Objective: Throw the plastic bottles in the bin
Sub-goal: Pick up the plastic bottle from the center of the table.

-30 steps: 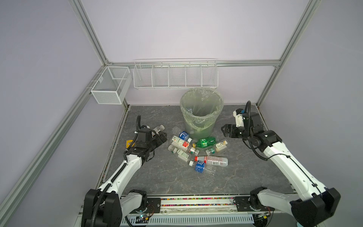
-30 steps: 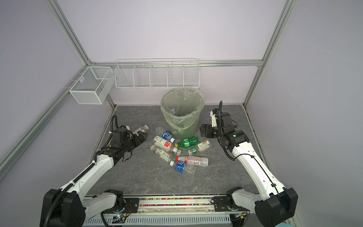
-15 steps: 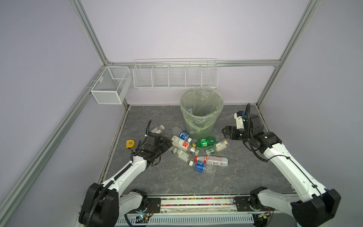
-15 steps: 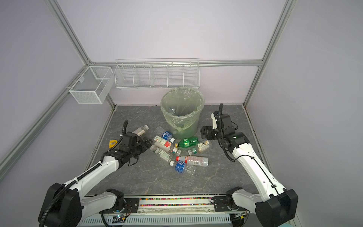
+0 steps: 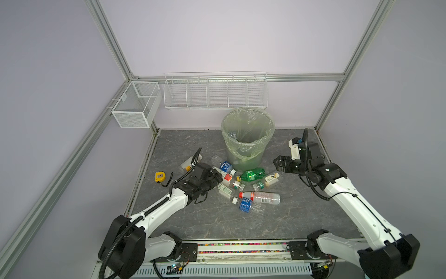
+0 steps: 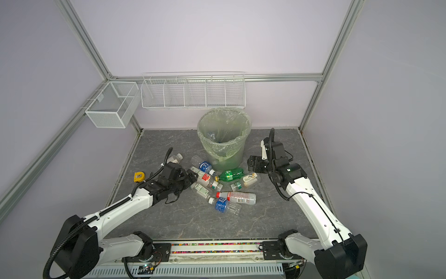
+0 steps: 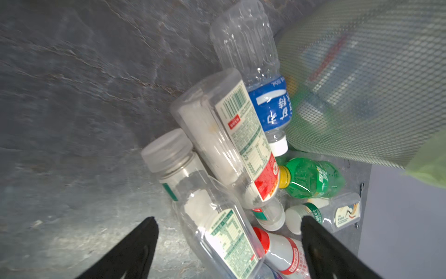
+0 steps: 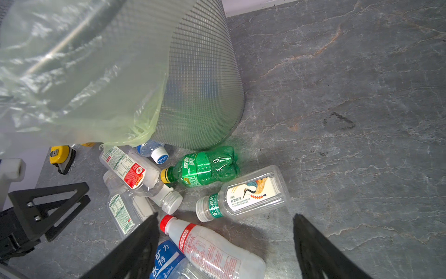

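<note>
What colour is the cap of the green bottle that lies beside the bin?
Yellow. The cap of the green bottle shows best in the right wrist view.

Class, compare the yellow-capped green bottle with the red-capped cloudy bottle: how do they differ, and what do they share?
The green bottle is clear green, the red-capped bottle cloudy white. The red-capped bottle looks longer than the green bottle. The green bottle lies by the base of the bin; the red-capped bottle lies farther from it. Both lie capped on their sides on the table.
</note>
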Robot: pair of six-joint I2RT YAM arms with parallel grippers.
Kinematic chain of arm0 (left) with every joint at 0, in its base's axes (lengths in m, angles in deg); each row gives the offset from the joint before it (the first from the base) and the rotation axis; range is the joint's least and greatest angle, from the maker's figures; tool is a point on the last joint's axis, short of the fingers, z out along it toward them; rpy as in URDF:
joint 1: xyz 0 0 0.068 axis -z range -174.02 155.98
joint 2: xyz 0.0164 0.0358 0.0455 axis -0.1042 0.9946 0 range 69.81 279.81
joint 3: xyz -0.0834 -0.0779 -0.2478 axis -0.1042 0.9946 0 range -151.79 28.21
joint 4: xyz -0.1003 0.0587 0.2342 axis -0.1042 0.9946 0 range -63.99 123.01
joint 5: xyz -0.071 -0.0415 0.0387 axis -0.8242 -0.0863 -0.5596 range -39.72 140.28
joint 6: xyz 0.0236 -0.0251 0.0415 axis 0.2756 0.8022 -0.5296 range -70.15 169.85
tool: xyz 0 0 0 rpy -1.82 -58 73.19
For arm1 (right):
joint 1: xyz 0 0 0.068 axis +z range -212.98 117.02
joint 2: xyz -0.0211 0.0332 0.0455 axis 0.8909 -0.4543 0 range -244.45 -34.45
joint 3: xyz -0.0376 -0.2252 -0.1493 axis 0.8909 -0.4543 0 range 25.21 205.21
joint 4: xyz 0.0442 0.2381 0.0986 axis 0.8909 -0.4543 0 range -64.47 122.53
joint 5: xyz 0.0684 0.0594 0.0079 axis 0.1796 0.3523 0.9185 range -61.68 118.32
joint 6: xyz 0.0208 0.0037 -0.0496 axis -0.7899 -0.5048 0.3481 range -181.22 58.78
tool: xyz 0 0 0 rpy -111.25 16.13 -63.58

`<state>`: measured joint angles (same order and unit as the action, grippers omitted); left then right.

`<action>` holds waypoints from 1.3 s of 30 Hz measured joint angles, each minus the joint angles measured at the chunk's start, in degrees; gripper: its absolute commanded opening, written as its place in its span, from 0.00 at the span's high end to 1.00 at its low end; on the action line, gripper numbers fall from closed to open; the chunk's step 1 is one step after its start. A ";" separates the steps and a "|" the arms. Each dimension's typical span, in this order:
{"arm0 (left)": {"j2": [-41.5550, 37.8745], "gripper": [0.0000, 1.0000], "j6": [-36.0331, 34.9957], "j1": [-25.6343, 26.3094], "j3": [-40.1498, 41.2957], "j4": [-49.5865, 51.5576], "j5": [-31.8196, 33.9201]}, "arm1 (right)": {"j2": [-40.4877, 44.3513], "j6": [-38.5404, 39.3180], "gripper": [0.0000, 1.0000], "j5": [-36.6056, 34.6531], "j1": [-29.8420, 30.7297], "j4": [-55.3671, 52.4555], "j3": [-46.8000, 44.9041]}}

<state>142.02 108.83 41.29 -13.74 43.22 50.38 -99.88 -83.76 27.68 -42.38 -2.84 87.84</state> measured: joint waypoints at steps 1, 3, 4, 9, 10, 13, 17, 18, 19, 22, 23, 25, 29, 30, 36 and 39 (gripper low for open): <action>0.59 0.08 0.31 0.68 -0.11 -0.28 0.07 | 0.37 0.00 0.12 -0.04 -0.02 -0.02 -0.20; 1.70 0.10 1.49 2.05 -0.15 -0.68 0.07 | 1.14 0.00 0.12 -0.17 -0.13 -0.15 -0.59; 2.16 0.11 2.01 2.62 -0.15 -0.87 0.04 | 1.38 0.00 0.12 -0.22 -0.22 -0.28 -0.70; 4.28 0.17 4.26 5.18 -0.15 -1.68 0.09 | 2.10 0.02 0.12 -0.87 -0.33 -0.81 -1.27; 4.55 0.19 4.57 5.75 -0.15 -1.75 0.11 | 2.10 0.02 0.12 -0.90 -0.33 -0.83 -1.27; 4.85 0.21 5.44 6.95 -0.15 -1.88 0.46 | 2.10 0.02 0.12 -1.05 -0.33 -0.83 -1.29; 4.94 0.22 5.97 7.45 -0.11 -1.92 1.20 | 2.27 0.02 0.12 -1.05 -0.37 -0.85 -1.68; 5.03 0.22 6.08 7.45 -0.07 -1.92 1.27 | 2.43 0.04 0.12 -1.07 -0.39 -0.85 -1.90; 5.07 0.22 6.08 7.45 -0.04 -1.88 1.42 | 2.56 0.02 0.12 -1.09 -0.44 -0.87 -2.16; 5.11 0.22 6.08 7.48 0.02 -1.49 1.62 | 2.95 0.02 0.12 -1.29 -0.66 -1.01 -2.69; 5.11 0.22 6.08 7.45 0.02 -1.44 1.64 | 3.10 0.02 0.12 -1.42 -0.72 -1.01 -2.89; 5.27 0.23 6.10 7.48 0.02 -1.29 1.64 | 3.32 0.00 0.12 -1.44 -0.74 -1.03 -3.10; 6.40 0.23 6.43 8.04 -0.15 0.61 2.51 | 3.34 0.02 0.12 -1.42 -0.74 -1.01 -3.26; 6.49 0.23 6.64 8.26 -0.15 1.18 2.75 | 3.34 0.00 0.12 -1.42 -0.74 -1.01 -3.26; 6.97 0.22 7.89 8.59 -0.48 3.10 2.93 | 3.32 0.02 0.12 -1.42 -0.94 -0.96 -3.45; 9.46 0.22 8.15 8.59 -2.16 3.74 2.62 | 3.28 0.02 0.12 -1.42 -1.03 -0.90 -3.56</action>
<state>151.48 116.99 49.88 -15.91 46.96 53.00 -96.60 -83.74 26.25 -43.41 -3.74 84.28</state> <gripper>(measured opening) 0.782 0.880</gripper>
